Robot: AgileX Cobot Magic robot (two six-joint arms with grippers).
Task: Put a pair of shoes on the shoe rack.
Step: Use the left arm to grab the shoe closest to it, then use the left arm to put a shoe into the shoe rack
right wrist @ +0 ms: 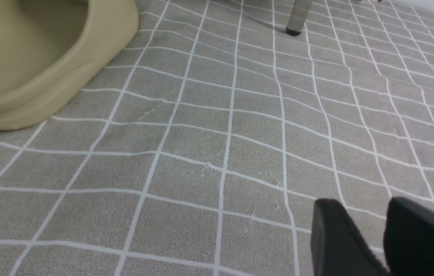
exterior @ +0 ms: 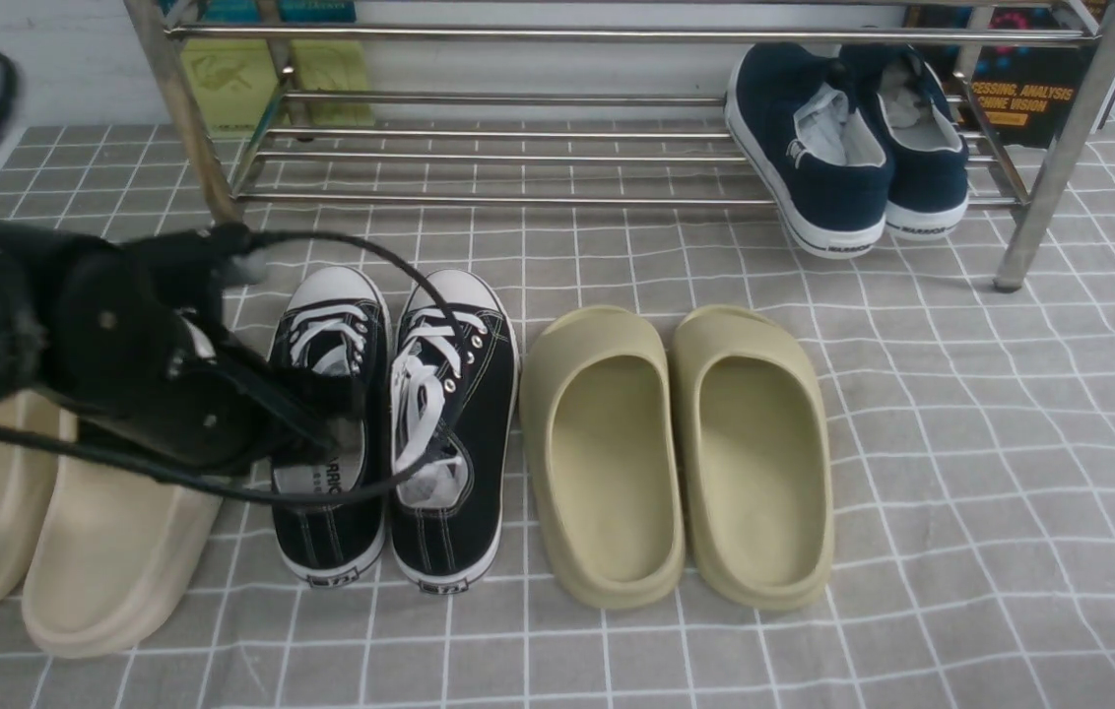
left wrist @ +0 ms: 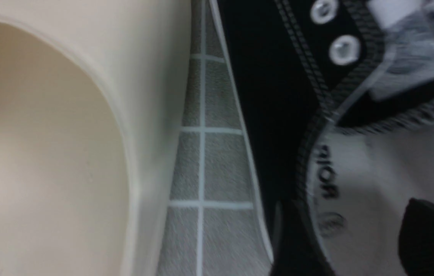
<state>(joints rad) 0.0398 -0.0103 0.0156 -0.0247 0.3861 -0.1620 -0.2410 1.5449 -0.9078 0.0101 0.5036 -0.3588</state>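
The black lace-up sneakers [exterior: 464, 433] stand on the grey checked cloth [exterior: 961, 414], not on the shoe rack [exterior: 1065, 167]. They sit side by side and touching, white toe caps pointing at the rack and near its front bar. Beige slides [exterior: 75, 532] lie to their left and olive slides [exterior: 676, 453] to their right.

My left jaws [exterior: 326, 423] hang over the open mouth of the left sneaker [exterior: 326, 537]. From my left wrist I see one black finger [left wrist: 428, 237] down over the printed insole, inside the collar. The other finger I cannot make out, but these jaws stand part open; I cannot tell whether they grip the shoe. The beige slide [left wrist: 67, 134] lies just beside this sneaker [left wrist: 270, 96], with a strip of cloth between them.

My right jaws [right wrist: 360, 207] show only from the right wrist. The two fingers stand apart with bare cloth between them, holding nothing, low over the cloth. An olive slide [right wrist: 40, 61] and the foot of a rack leg [right wrist: 297, 19] lie beyond them.

Navy slip-ons [exterior: 833, 148] rest tilted on the rack's lower shelf at its right end.
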